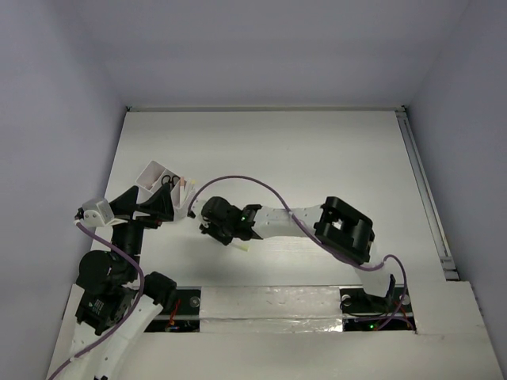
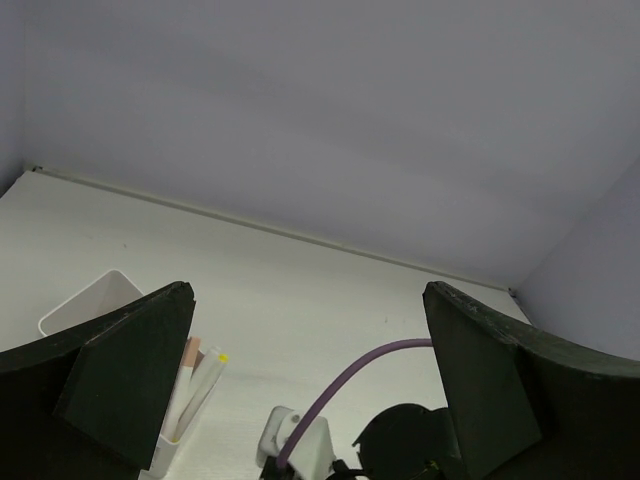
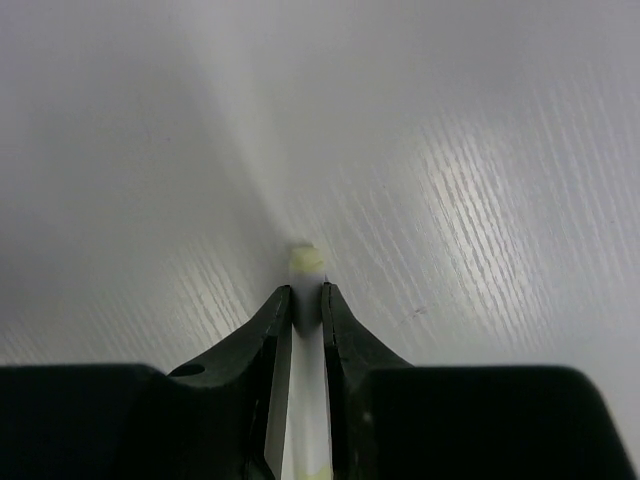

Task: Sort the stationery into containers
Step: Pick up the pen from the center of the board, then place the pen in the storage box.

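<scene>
My right gripper is shut on a thin white pen with a pale yellow-green end, just above the white table. In the top view this gripper is left of centre and the pen's end sticks out beside it. My left gripper is open and empty, just in front of the white box. Black scissors and pens stand at the box's right side. In the left wrist view the fingers are wide apart, with the box and upright pens at left.
The right arm's purple cable arches over the table behind its gripper and also shows in the left wrist view. Grey walls enclose the table on three sides. A rail runs along the right edge.
</scene>
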You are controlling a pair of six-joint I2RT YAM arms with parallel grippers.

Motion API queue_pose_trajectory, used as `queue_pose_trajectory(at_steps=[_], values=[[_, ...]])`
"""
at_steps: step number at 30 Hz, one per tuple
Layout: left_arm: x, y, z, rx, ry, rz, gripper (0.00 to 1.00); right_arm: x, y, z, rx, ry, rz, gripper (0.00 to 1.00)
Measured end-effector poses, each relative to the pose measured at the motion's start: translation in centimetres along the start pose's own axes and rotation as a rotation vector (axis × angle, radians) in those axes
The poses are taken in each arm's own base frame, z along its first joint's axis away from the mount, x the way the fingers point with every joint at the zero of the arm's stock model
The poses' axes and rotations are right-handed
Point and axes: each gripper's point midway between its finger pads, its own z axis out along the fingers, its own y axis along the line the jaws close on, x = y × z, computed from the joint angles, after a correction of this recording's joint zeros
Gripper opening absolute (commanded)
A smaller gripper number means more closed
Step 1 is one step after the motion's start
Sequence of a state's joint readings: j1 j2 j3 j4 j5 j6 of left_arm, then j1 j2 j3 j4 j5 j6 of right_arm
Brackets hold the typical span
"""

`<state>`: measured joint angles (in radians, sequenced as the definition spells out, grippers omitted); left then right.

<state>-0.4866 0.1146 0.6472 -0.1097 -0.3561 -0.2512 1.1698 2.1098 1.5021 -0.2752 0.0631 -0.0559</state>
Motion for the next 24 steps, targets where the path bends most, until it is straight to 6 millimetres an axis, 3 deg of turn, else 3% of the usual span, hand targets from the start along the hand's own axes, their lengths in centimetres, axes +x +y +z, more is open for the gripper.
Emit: queue_pose_trajectory(at_steps=[3,5,16,20,24], values=[[0.0,0.0,0.0,0.0,0.0,0.0,0.99,-0.4,-0.7,-1.0,0.019,-0.052,0.072,0.0],[0.0,0.0,0.0,0.0,0.0,0.0,0.99,-1.9,-1.7,-2.1,0.037,-0.121,0.122,0.0],[0.0,0.0,0.0,0.0,0.0,0.0,0.99,-15.4,-8.1,-10.1,0.049,-0.696,0.428,0.0],[0.0,0.0,0.0,-0.002,0.0,0.0,0.99,-19.0,-9.7,-10.8,0.015,-0.888,0.508,0.0],[0.0,0.1,0.0,-0.007,-0.002,0.0,0.99,-21.3,-10.0,-8.9,-0.034,-1.017,0.56,0.0]])
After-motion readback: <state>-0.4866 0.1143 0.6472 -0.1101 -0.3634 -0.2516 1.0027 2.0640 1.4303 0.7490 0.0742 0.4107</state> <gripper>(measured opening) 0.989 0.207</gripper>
